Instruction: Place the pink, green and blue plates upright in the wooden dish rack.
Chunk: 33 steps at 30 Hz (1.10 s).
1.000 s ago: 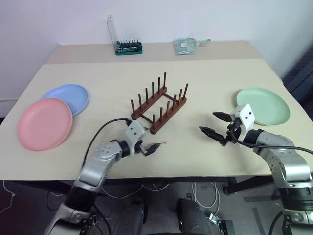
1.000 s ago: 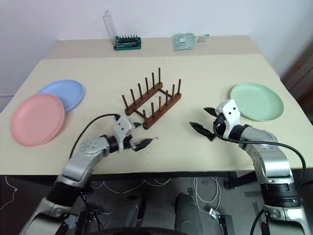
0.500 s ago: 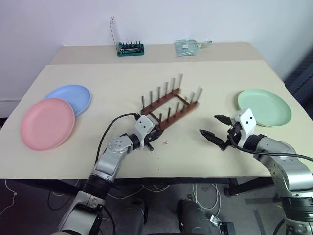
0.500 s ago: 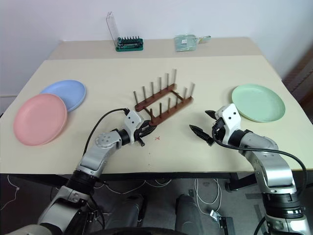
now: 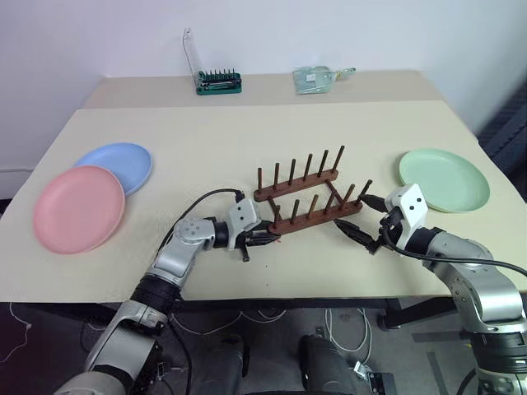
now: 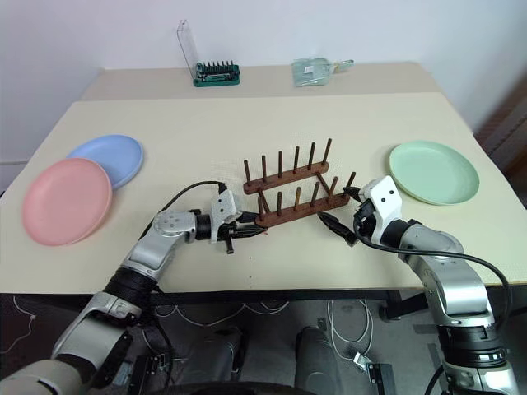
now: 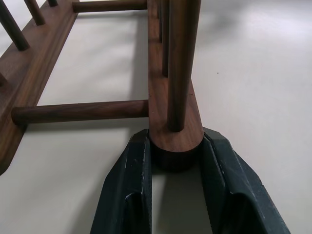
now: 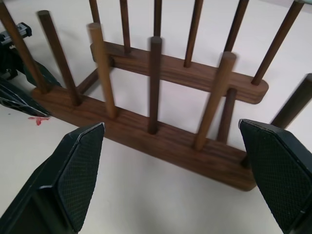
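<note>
Wooden dish rack (image 5: 309, 206) swung round since earlier, left pincer (image 5: 265, 240) clamping its end, right pincer (image 5: 356, 219) wide

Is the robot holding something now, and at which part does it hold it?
Yes. The left gripper is shut on the rack, clamping the rounded end of its near base rail. The right gripper is open by the rack's other end and holds nothing.

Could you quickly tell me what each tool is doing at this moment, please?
Left tool: closed on the end of the near rail of the dish rack.
Right tool: open, holding nothing, just short of the rack's other end.
</note>
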{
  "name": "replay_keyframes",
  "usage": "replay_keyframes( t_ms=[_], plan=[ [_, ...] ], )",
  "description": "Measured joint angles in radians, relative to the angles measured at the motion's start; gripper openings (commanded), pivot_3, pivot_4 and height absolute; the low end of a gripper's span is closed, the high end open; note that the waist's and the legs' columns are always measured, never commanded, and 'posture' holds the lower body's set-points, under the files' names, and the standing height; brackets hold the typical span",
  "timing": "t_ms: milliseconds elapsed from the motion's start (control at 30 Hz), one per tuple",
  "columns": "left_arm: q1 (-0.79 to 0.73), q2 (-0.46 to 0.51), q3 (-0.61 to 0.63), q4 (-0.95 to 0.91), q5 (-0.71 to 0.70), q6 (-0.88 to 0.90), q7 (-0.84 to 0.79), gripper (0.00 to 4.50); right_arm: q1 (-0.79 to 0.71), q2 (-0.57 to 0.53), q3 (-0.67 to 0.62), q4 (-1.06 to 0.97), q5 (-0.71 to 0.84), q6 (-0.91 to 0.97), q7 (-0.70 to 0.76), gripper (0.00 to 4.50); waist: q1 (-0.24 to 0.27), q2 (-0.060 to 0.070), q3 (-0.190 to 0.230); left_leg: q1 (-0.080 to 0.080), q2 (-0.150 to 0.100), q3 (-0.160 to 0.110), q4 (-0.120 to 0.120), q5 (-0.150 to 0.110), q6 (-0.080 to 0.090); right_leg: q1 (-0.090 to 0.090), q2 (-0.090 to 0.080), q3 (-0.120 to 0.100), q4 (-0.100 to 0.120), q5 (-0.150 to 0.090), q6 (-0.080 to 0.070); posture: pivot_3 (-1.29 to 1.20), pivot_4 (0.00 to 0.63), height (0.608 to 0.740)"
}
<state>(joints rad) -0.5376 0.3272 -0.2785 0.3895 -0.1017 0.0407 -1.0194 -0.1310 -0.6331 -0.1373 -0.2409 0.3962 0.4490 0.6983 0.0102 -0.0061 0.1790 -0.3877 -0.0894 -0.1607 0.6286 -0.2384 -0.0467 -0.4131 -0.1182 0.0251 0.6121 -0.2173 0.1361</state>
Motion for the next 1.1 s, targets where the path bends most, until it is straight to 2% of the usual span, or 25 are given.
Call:
replay_keyframes(
  t_ms=[133,167,300,333,400,533,600,800,1033,1100],
  plan=[
    [-0.021,0.001,0.027,0.045,0.006,-0.014,0.034,4.28,0.013,0.004,0.000,0.000,-0.002,-0.003,-0.004,4.50,-0.004,0.000,0.000,0.000,0.000,0.000,0.000,0.000,0.000,0.000,0.000,0.000,0.000,0.000,0.000,0.00,0.150,0.740],
    [-0.021,0.003,0.032,0.047,0.009,-0.020,0.053,4.45,0.017,0.004,0.000,0.000,-0.003,-0.003,-0.005,4.50,-0.005,0.000,0.000,0.000,0.000,-0.001,0.000,0.000,0.000,0.000,0.000,0.000,0.000,0.000,0.000,0.00,0.150,0.740],
    [0.029,0.018,0.046,-0.021,0.008,0.008,0.100,4.45,0.039,-0.012,-0.003,0.000,-0.016,-0.002,-0.003,4.50,-0.012,0.000,0.000,0.001,0.000,-0.001,-0.001,0.000,0.000,0.000,0.000,0.000,0.001,0.000,0.000,0.00,0.150,0.740],
    [0.051,0.024,0.059,-0.050,-0.001,0.035,0.104,3.81,0.044,-0.018,-0.003,0.001,-0.020,0.000,-0.001,3.98,-0.018,0.000,0.000,0.001,0.000,-0.001,-0.001,0.000,0.000,0.000,0.000,0.000,0.001,0.000,0.000,0.00,0.150,0.740],
    [0.104,0.050,0.073,-0.122,-0.031,0.090,0.099,3.11,0.056,-0.035,-0.006,0.009,-0.025,0.002,0.006,3.26,-0.029,0.001,0.000,0.003,0.001,0.000,-0.002,0.000,0.000,0.000,0.001,0.000,0.001,0.000,0.000,0.00,0.150,0.740],
    [0.231,0.128,0.104,-0.304,-0.108,0.210,0.045,1.07,0.071,-0.062,-0.011,0.028,-0.033,0.008,0.024,1.14,-0.031,0.002,-0.001,0.004,0.002,0.000,-0.003,0.000,0.000,0.001,0.001,0.000,0.002,-0.001,0.000,0.00,0.150,0.740],
    [0.261,0.133,0.103,-0.357,-0.135,0.260,0.031,0.03,0.067,-0.062,0.002,0.032,-0.046,0.008,0.026,0.06,-0.024,0.003,-0.001,0.004,0.002,0.000,-0.002,0.000,0.001,0.002,0.000,0.000,0.001,-0.001,0.000,0.00,0.150,0.740],
    [0.256,0.110,0.070,-0.408,-0.138,0.357,0.056,0.00,0.000,-0.058,0.094,0.093,-0.151,0.000,-0.016,0.02,-0.015,0.002,-0.001,0.003,0.000,-0.001,-0.001,-0.001,0.001,0.003,-0.001,0.000,0.000,-0.002,0.002,0.00,0.150,0.740],
    [0.206,-0.014,0.048,-0.352,-0.110,0.364,0.157,0.00,-0.091,-0.003,0.152,0.192,-0.249,-0.018,-0.089,0.02,-0.013,0.002,-0.002,0.003,0.000,-0.001,0.000,-0.001,0.001,0.004,-0.001,0.000,0.000,-0.002,0.002,0.00,0.150,0.740],
    [0.180,-0.053,0.046,-0.301,-0.081,0.316,0.223,0.00,-0.118,0.020,0.167,0.224,-0.277,-0.039,-0.112,0.02,-0.013,0.002,-0.002,0.004,-0.001,-0.001,0.000,-0.001,0.001,0.004,-0.001,0.000,0.000,-0.002,0.002,0.00,0.150,0.740]
  ],
)
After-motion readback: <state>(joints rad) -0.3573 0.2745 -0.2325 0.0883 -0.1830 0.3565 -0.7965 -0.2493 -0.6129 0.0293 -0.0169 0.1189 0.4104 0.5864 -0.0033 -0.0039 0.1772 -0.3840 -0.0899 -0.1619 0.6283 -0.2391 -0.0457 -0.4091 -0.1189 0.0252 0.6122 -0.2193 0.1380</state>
